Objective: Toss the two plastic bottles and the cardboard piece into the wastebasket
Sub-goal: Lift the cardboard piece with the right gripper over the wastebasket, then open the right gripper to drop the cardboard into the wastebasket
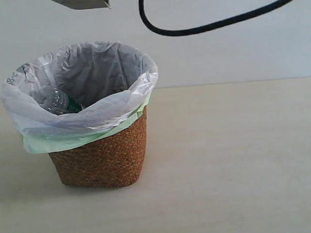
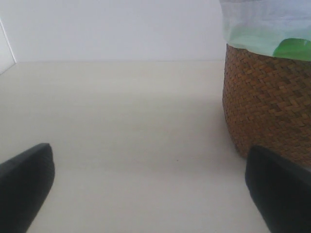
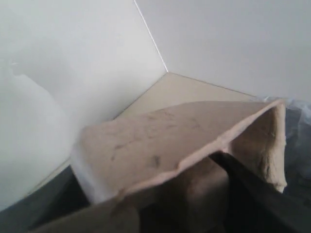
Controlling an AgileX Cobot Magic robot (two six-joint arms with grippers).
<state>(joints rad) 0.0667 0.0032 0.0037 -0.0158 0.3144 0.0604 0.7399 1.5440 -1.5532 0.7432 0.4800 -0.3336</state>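
Step in hand: the drop of the cardboard piece (image 3: 160,141) into the wastebasket (image 1: 103,160); by my reading it is carried over the rim and not yet let go.
Right pincer (image 3: 194,199): partly closed on the cardboard piece, which fills the right wrist view, with dark jaw parts showing under and beside it.
Left pincer (image 2: 150,194): jaws wide apart with nothing between them, well above the bare desk (image 1: 235,159), the wicker wall just beside one jaw.
Cardboard piece, place: in the exterior view a pale corner shows at the top border, at about 11 o'clock, straight above the basket's mouth; I take that to be the same piece, well clear of the bag (image 1: 91,67).
Wastebasket, place: at 9 o'clock in the exterior view, upright on the desk, its liner folded out over the rim.
Bottle (image 1: 59,101): one clear bottle with a green label lies inside, against the liner at the basket's 9 o'clock side.
Second bottle: not in sight; whether it lies deeper in the bag I cannot tell.
Cable (image 1: 193,28): a black loop hangs at 12 to 2 o'clock, apart from the basket.
Next move calls for: keeping the piece centred over the opening, then parting the jaws so it falls inside the liner and not onto the rim.
Risk: a light, wide piece may catch on the bag's folded edge.
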